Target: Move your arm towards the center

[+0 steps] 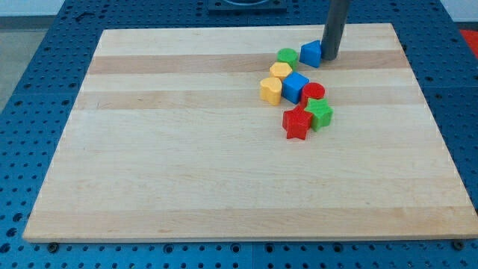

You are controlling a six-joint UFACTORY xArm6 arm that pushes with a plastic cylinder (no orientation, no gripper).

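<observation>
Pale wooden board (187,172) on blue perforated table (30,90); even light.

block cluster (297,91) blocks centre — left side open

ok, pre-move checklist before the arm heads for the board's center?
1. Tip located: ok. My tip is near the view's top, right of center.
2. Tip clear of blocks: not ok. It sits right against the blue block on that block's right side.
3. Straight path to center free: not ok. The green block, yellow blocks, blue cube, red star and green star cluster down-left of the tip.
4. Center area free: ok, bare wooden board there.
5. Tip contact with the board: cannot tell.
</observation>
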